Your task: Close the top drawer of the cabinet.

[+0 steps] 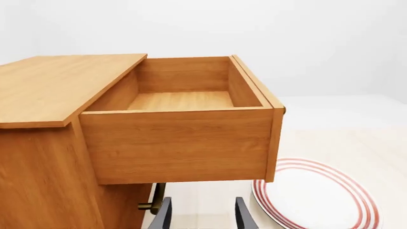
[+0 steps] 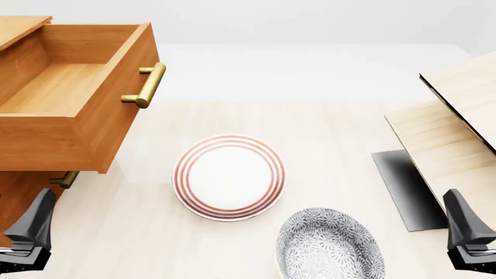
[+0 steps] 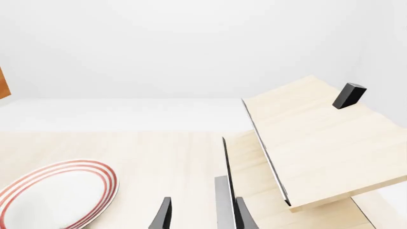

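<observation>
We see the top drawer [image 2: 74, 102] pulled far out of the cabinet [image 1: 45, 157] at the far left of the tabletop [image 2: 341, 133], its box open and bare inside, brass bar handle [image 2: 147, 85] on the front facing right in the front view. Below it, a 2nd brass handle [image 2: 67, 179] on the lower drawer peeks out. No writing or labels readable anywhere.

Left pincer [image 1: 202, 214] sits low near the cabinet's front corner, under the drawer w/ fingers apart, gripping nothing. Right pincer [image 3: 200, 214] is well apart at the near right, fingers also spread, nothing between them.

Center tabletop: white plate w/ red rings [image 2: 229, 177]; just beside it, nearer us, a grey patterned bowl [image 2: 329, 247]. At right, a pale slanted wood structure [image 2: 449, 128] on a dark base [image 2: 403, 189], w/ a small black block [image 3: 348, 95] on top.
</observation>
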Controlling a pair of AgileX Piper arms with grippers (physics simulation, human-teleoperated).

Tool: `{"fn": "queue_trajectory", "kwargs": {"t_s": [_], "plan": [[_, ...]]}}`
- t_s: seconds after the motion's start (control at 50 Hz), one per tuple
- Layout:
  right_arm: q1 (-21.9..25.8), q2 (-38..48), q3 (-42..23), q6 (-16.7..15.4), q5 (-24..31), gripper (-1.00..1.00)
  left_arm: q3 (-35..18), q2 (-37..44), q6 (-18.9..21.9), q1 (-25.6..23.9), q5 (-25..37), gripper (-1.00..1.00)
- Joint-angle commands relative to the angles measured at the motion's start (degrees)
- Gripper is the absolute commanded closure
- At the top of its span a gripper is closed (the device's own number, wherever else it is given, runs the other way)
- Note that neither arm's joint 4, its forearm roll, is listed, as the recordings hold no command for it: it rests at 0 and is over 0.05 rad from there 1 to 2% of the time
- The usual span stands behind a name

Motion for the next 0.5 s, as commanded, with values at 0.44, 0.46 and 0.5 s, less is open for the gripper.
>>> {"fn": "queue_trajectory", "kwargs": {"t_s": [0.44, 0.46, 0.5], "plan": [[1.9, 0.9, -0.1, -0.3, -0.8, -1.00, -0.1, -0.6, -0.5, 1.8, 0.2, -1.00], [1.4, 0.7, -0.1, -0.2, -0.6, -1.00, -0.2, -0.8, -0.5, 1.8, 0.3, -1.00], [1.5, 0.5, -0.1, -0.7, -0.5, -1.00, -0.2, -1.0, 0.1, 1.4, 0.0, -1.00]]}}
